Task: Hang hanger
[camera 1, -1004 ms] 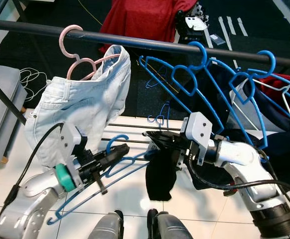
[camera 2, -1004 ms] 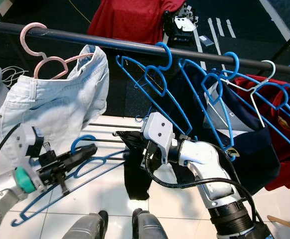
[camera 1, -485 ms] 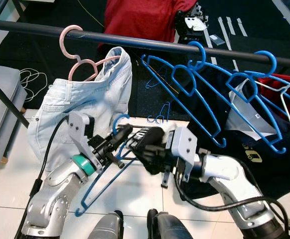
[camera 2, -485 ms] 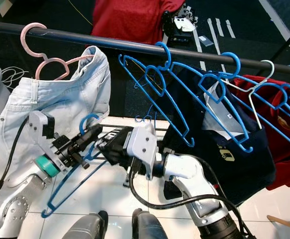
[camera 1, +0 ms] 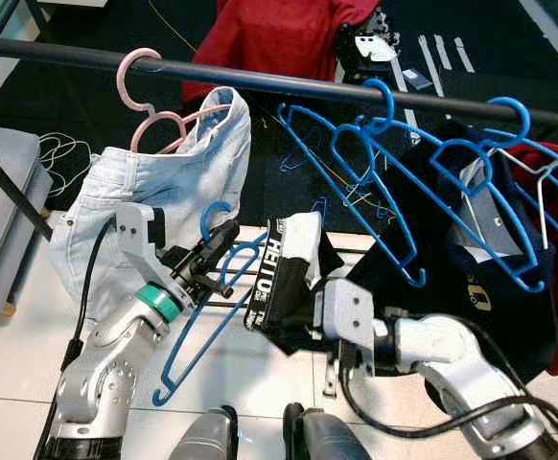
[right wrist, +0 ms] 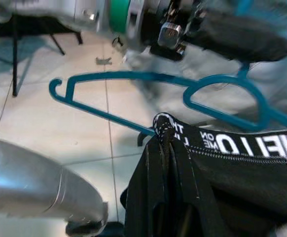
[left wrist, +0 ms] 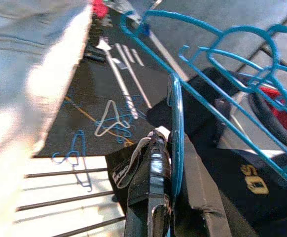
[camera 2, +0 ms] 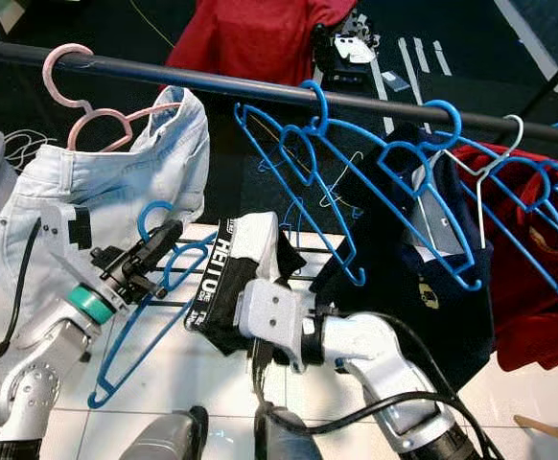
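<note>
- White floor tiles [camera 1: 260,369] fill the lower part of the head views, and a dark carpet lies beyond them at the top.
- A dark clothes rail [camera 1: 289,81] crosses the upper part of the frame from left to right.
- At the upper left, a pink hanger [camera 1: 150,105] hooks over the rail and carries pale denim shorts [camera 1: 154,206].
- To the right of centre, several blue hangers [camera 1: 394,144] hang from the rail, one of them in front of a dark navy garment [camera 1: 471,278]; a red garment [camera 2: 538,259] hangs at the far right.
- My left gripper [camera 1: 220,251] sits left of centre, below the rail, its fingers clamped on the neck of the blue hanger [camera 1: 207,316]. The hook points up beside the shorts, not on the rail, and the frame slants down to the lower left over the tiles.
- My right gripper [right wrist: 163,138] is at lower centre, pinching the black underwear [camera 1: 289,278] with its white lettered waistband, bunched just right of my hanger.
- In my left wrist view the hanger's blue rim runs right alongside my black finger [left wrist: 151,170].
</note>
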You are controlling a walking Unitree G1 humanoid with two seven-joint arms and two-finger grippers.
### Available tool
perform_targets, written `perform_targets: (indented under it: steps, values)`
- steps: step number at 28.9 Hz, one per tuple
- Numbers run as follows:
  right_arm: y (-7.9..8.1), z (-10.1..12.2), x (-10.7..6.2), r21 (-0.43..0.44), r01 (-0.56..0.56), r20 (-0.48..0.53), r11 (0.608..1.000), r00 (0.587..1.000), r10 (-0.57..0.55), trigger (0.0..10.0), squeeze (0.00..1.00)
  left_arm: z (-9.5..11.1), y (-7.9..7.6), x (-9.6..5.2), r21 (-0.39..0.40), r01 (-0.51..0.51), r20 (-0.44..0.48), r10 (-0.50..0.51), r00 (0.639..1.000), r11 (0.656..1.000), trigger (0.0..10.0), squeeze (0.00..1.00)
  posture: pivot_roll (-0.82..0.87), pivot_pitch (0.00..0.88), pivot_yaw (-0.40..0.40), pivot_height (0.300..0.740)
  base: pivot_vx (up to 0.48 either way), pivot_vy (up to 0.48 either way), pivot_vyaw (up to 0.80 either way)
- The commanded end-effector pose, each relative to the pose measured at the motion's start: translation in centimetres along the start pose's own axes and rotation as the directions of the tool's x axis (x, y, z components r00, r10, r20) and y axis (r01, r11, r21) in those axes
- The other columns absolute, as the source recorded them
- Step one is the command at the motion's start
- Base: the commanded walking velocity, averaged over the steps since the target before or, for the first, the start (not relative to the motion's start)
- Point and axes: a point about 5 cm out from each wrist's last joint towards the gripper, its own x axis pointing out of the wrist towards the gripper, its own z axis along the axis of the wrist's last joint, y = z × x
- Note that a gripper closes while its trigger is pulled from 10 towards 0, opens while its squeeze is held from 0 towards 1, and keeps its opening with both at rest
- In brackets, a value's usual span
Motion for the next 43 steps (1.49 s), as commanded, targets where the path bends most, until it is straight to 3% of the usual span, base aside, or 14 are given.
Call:
perform_targets:
  steps: [1, 4, 7, 10, 14, 23, 27, 33, 35, 38, 39, 40, 41, 43]
  values:
    - [1.1, -0.5, -0.2, 0.011, -0.037, -0.031, 0.999, 0.999, 0.037, 10.0, 0.0, 0.1, 0.4, 0.2, -0.04, -0.031, 0.012, 0.031, 0.999, 0.999, 10.0, 0.0, -0.09, 0.12, -0.003, 0.74, 0.0, 0.0, 0.0]
    - [1.7, -1.0, -0.2, 0.009, -0.058, -0.057, 0.998, 0.997, 0.059, 10.0, 0.0, 0.3, 0.5, 0.3, -0.055, -0.039, 0.023, 0.04, 0.999, 0.998, 10.0, 0.0, -0.09, 0.12, -0.003, 0.74, 0.0, 0.0, 0.0]
    - [1.9, -0.8, -0.1, 0.06, -0.041, -0.02, 0.997, 0.999, 0.042, 10.0, 0.0, 0.5, 1.1, 0.5, -0.067, -0.087, 0.033, 0.089, 0.995, 0.994, 10.0, 0.0, -0.09, 0.122, -0.003, 0.74, 0.0, 0.0, 0.0]
    - [1.3, 1.2, 0.6, 0.204, 0.019, 0.151, 0.979, 0.987, -0.05, 10.0, 0.0, 0.6, 1.5, 0.9, -0.076, -0.163, 0.039, 0.166, 0.985, 0.984, 10.0, 0.0, -0.09, 0.12, -0.003, 0.74, 0.0, 0.0, 0.0]
    - [0.8, 2.4, 0.9, 0.287, 0.021, 0.232, 0.958, 0.968, -0.091, 10.0, 0.0, 0.7, 1.4, 1.4, -0.059, -0.211, 0.039, 0.214, 0.976, 0.976, 10.0, 0.0, -0.09, 0.117, 0.002, 0.74, 0.0, 0.0, 0.0]
    - [1.8, -0.7, 1.5, 0.283, 0.034, 0.11, 0.958, 0.992, -0.067, 10.0, 0.0, 1.3, 0.2, 2.6, -0.126, -0.245, 0.061, 0.254, 0.965, 0.961, 10.0, 0.0, -0.09, 0.117, 0.01, 0.74, 0.0, 0.0, 0.0]
    - [0.3, -0.7, 3.9, 0.179, 0.205, 0.09, 0.962, 0.97, -0.224, 10.0, 0.0, 2.0, -1.1, 3.3, -0.129, -0.19, 0.087, 0.202, 0.975, 0.973, 10.0, 0.0, -0.08, 0.115, 0.016, 0.74, 0.0, 0.0, 0.0]
    - [-0.5, -0.4, 4.5, 0.112, 0.273, 0.092, 0.955, 0.954, -0.284, 10.0, 0.0, 2.7, -1.7, 3.3, -0.107, -0.132, 0.117, 0.145, 0.983, 0.985, 10.0, 0.0, -0.08, 0.113, 0.015, 0.74, 0.0, 0.0, 0.0]
    - [-1.3, -0.5, 4.6, 0.092, 0.356, 0.092, 0.93, 0.927, -0.364, 10.0, 0.0, 3.4, -3.0, 3.1, -0.108, -0.007, 0.156, 0.024, 0.987, 0.994, 10.0, 0.0, -0.08, 0.113, 0.013, 0.74, 0.0, 0.0, 0.0]
    - [-1.9, -0.1, 4.6, 0.113, 0.391, 0.12, 0.914, 0.907, -0.403, 10.0, 0.0, 3.7, -3.9, 2.8, -0.125, 0.08, 0.178, -0.057, 0.982, 0.989, 10.0, 0.0, -0.08, 0.113, 0.013, 0.74, 0.0, 0.0, 0.0]
    - [-2.1, 0.3, 4.5, 0.138, 0.392, 0.144, 0.909, 0.9, -0.41, 10.0, 0.59, 3.7, -4.3, 2.6, -0.131, 0.113, 0.182, -0.088, 0.979, 0.985, 10.0, 0.0, -0.08, 0.113, 0.013, 0.74, 0.0, 0.0, 0.0]
    - [-2.1, 0.3, 4.5, 0.138, 0.392, 0.144, 0.909, 0.9, -0.41, 10.0, 0.59, 3.7, -4.3, 2.6, -0.131, 0.113, 0.182, -0.088, 0.979, 0.985, 10.0, 0.0, -0.08, 0.113, 0.013, 0.74, 0.0, 0.0, 0.0]
    - [-2.2, 0.7, 4.3, 0.179, 0.373, 0.173, 0.91, 0.899, -0.402, 10.0, 1.0, 3.7, -4.6, 2.5, -0.139, 0.145, 0.187, -0.118, 0.975, 0.98, 10.0, 0.0, -0.08, 0.113, 0.012, 0.74, 0.0, 0.0, 0.0]
    - [-2.2, 1.1, 4.2, 0.212, 0.35, 0.204, 0.913, 0.897, -0.391, 10.0, 1.0, 3.7, -4.8, 2.3, -0.145, 0.18, 0.191, -0.151, 0.97, 0.973, 10.0, 0.0, -0.09, 0.112, 0.011, 0.74, 0.0, 0.0, 0.0]
